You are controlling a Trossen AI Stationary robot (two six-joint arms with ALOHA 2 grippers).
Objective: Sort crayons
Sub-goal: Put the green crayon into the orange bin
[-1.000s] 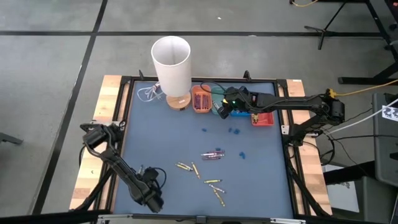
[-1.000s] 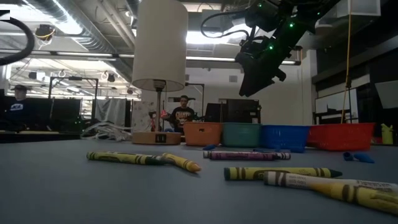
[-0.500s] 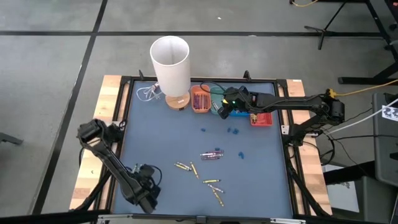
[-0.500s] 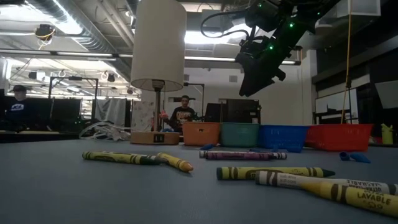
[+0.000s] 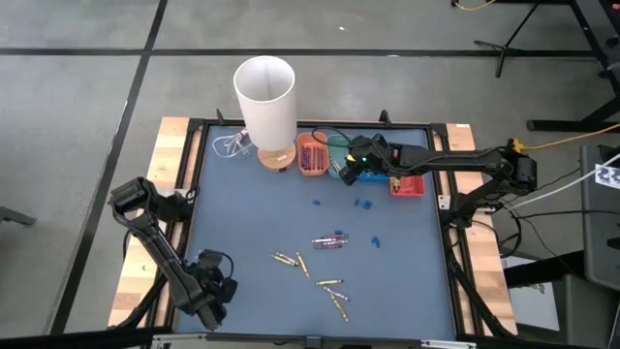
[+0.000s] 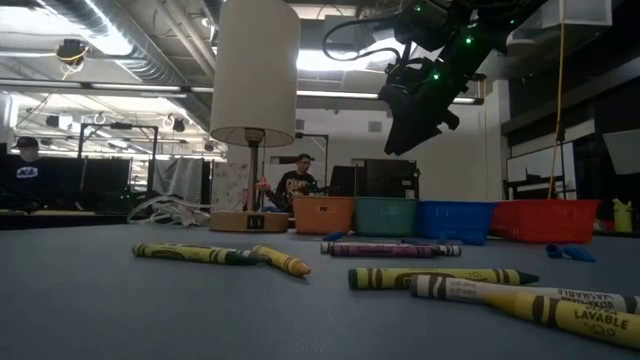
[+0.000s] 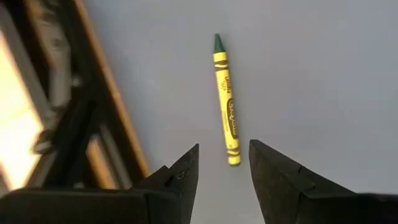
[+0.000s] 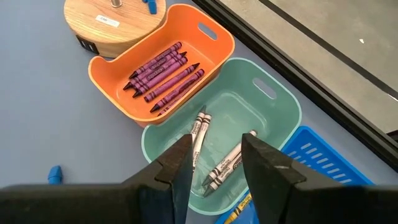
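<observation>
- Sorting looked partly done: the right gripper [image 8: 214, 163] hung above the teal bin [image 8: 283, 112], fingers spread and holding nothing, so by my reading a pale crayon had just gone in.
- Left gripper [image 7: 222, 163] sat low at the table's near left corner, fingers parted and empty, with one yellow crayon [image 7: 226, 112] lying flat on the mat just ahead of the gap; a green tip showed at its far end.
- Next move, as I judged it, called for the left gripper to line its fingers across that crayon's shaft, drop to the mat and close, without pushing the thin stick aside.
- Bins along the far edge numbered four in the low view: orange bin [image 6: 324, 214], teal, blue bin [image 6: 457, 220] and red bin [image 6: 549, 218], side by side.
- Orange bin held about six purple crayons [image 8: 161, 71], packed close; an exact count was uncertain.
- Teal bin held what looked like four pale crayons [image 8: 227, 165], in two pairs.
- A yellow crayon end showed at the blue bin's edge in the right wrist view.
- Loose crayons mid-table, from above: at least two purple crayons [image 5: 331, 239], three yellow near them, and roughly three more yellow nearer the front.
- Small blue bits [image 5: 363, 205] lay scattered between bins and crayons.
- One white lamp [image 5: 265, 97] stood on a round wooden base beside the orange bin.
</observation>
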